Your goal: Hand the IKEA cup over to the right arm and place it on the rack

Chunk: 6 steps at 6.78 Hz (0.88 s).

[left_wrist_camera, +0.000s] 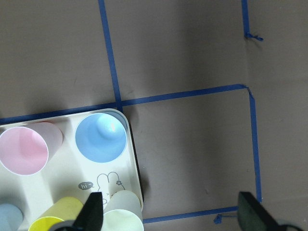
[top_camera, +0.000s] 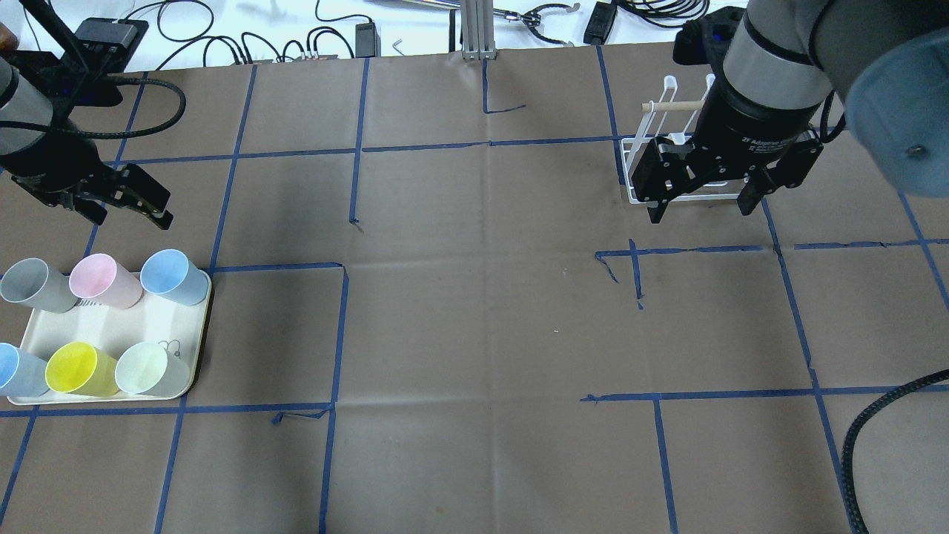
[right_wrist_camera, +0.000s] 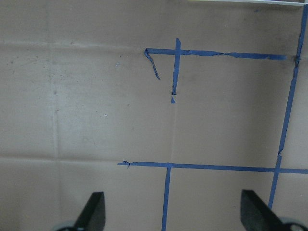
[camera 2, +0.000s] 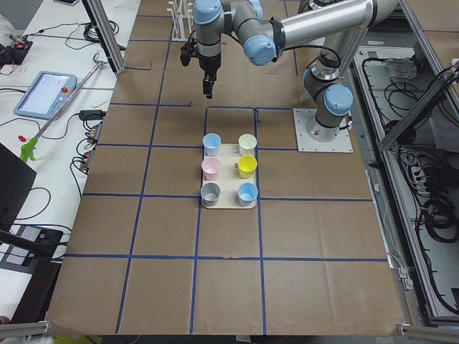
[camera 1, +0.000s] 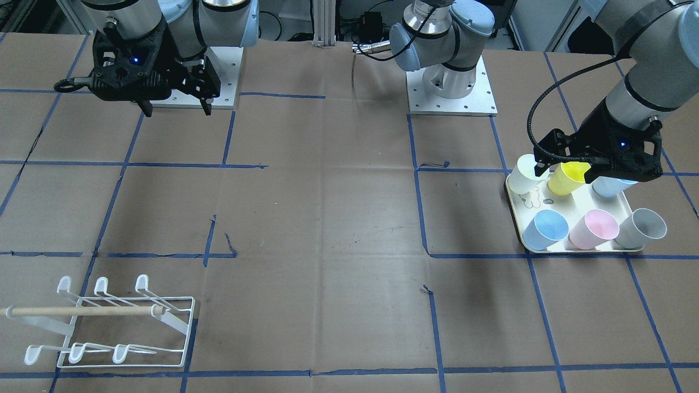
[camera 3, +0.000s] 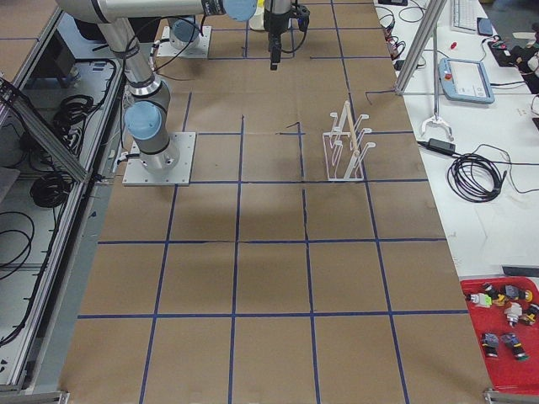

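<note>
Several pastel cups stand on a cream tray at the table's left: grey, pink, blue, light blue, yellow and pale green. My left gripper is open and empty, high over the tray's far edge. Its wrist view looks down on the blue cup and the tray's corner. The white wire rack with its wooden dowel stands at the far right. My right gripper is open and empty, and it partly hides the rack in the overhead view.
The table is covered in brown paper with a grid of blue tape. The two arm bases are bolted at the robot's edge. Cables and devices lie along the far edge beyond the paper.
</note>
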{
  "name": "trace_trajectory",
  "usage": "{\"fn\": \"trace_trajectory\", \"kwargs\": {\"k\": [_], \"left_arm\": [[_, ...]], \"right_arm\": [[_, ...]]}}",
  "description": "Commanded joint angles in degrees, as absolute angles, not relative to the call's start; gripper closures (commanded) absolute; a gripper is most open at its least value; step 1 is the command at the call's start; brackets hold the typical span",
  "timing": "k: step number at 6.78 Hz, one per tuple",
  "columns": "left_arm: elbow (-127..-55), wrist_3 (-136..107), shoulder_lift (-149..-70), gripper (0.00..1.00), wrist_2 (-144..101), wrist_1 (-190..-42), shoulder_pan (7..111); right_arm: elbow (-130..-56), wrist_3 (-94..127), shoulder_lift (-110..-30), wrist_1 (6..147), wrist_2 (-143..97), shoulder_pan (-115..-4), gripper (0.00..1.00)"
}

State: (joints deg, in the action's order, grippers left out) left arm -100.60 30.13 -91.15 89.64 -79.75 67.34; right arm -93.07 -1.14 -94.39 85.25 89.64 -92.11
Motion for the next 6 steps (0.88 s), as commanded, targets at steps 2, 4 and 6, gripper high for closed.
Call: {"fn": "trace_trajectory", "kwargs": {"k": [2,4,6], "left_arm": [[-111.06,31.47,-92.46,0.02,89.65,-65.26,65.13],[-114.77,31.38,-93.68,0.02,89.74,-59.88,64.95],[-114.87,31.2,-97.01,0.02,89.82,-57.23,64.95]], "right_arm": [[-93.34,-1.14,-94.39,85.25,89.56,-92.11,0.0],[-93.43,-1.05,-94.31,85.25,89.38,-92.2,0.0],[-93.43,-0.97,-94.31,85.25,89.3,-92.11,0.0]]}}
